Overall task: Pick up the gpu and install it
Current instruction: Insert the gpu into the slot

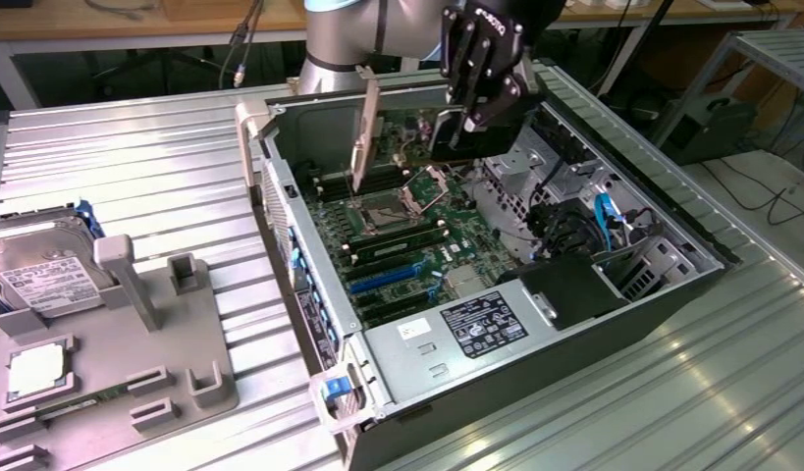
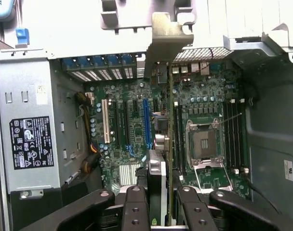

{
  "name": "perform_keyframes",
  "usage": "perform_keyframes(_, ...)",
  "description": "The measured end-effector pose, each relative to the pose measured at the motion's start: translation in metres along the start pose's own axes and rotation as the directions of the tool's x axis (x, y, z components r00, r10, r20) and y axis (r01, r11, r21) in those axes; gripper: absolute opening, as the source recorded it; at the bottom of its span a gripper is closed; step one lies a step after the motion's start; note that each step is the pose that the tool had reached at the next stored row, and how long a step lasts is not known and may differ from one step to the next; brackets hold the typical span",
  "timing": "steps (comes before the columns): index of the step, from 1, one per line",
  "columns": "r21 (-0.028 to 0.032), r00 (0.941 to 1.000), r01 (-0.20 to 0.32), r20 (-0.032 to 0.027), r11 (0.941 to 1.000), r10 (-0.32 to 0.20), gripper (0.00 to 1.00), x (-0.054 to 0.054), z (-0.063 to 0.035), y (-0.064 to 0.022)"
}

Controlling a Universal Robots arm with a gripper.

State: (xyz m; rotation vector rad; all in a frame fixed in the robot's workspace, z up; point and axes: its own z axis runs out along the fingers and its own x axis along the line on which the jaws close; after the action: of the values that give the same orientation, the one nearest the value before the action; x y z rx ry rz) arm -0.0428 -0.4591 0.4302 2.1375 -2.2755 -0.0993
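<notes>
My gripper (image 1: 478, 98) is shut on the gpu (image 1: 435, 132), a thin card held on edge above the open computer case (image 1: 303, 285). Its silver end bracket (image 1: 365, 132) hangs upright towards the case's rear wall. In the wrist view the gpu (image 2: 169, 139) runs edge-on from between my black fingers (image 2: 136, 207) out to the bracket (image 2: 166, 41). It hovers over the motherboard (image 2: 132, 159), between the blue expansion slot (image 2: 146, 120) and the CPU socket (image 2: 203, 144). Whether its lower edge touches the board I cannot tell.
A power supply (image 1: 487, 324) with a label fills the case's near end, with blue cables (image 1: 609, 218) and a drive bay beside it. On the exterior view's left, a grey fixture (image 1: 139, 353) holds a silver hard drive (image 1: 41, 270) and a CPU chip (image 1: 35, 368).
</notes>
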Motion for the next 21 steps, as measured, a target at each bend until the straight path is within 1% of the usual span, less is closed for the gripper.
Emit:
perform_keyframes(3, 0.0018, 0.9992, 0.04, -0.0022, 0.9992, -0.04, 0.28, 0.0, 0.0008, -0.0001)
perform_keyframes(4, 0.0042, 0.9986, 0.052, -0.0028, 0.9986, -0.052, 0.28, 0.0, 0.0012, -0.0001)
perform_keyframes(5, 0.0084, 0.9979, 0.065, -0.0037, 0.9978, -0.065, 0.28, 0.0, 0.0016, -0.0001)
perform_keyframes(6, 0.0132, 0.9972, 0.075, -0.0045, 0.9971, -0.075, 0.28, 0.0001, 0.0019, -0.0002)
perform_keyframes(7, 0.02, 0.9966, 0.083, -0.0051, 0.9964, -0.083, 0.28, 0.0, 0.0023, -0.0002)
perform_keyframes(8, 0.0282, 0.996, 0.089, -0.0055, 0.9957, -0.089, 0.28, 0.0, 0.0029, -0.0003)
perform_keyframes(9, 0.035, 0.9958, 0.092, -0.0058, 0.9952, -0.091, 0.28, 0.0001, 0.0033, -0.0003)
perform_keyframes(10, 0.0442, 0.9956, 0.093, -0.0061, 0.9946, -0.093, 0.28, 0.0001, 0.0039, -0.0003)
perform_keyframes(11, 0.0496, 0.9955, 0.095, -0.0061, 0.9943, -0.095, 0.28, 0.0001, 0.0045, -0.0004)
perform_keyframes(13, 0.0533, 0.9951, 0.098, -0.0065, 0.9937, -0.098, 0.28, 0.0001, 0.0053, -0.0005)
perform_keyframes(21, 0.0603, 0.9912, 0.132, -0.0088, 0.9894, -0.132, 0.28, 0.0002, 0.007, -0.0007)
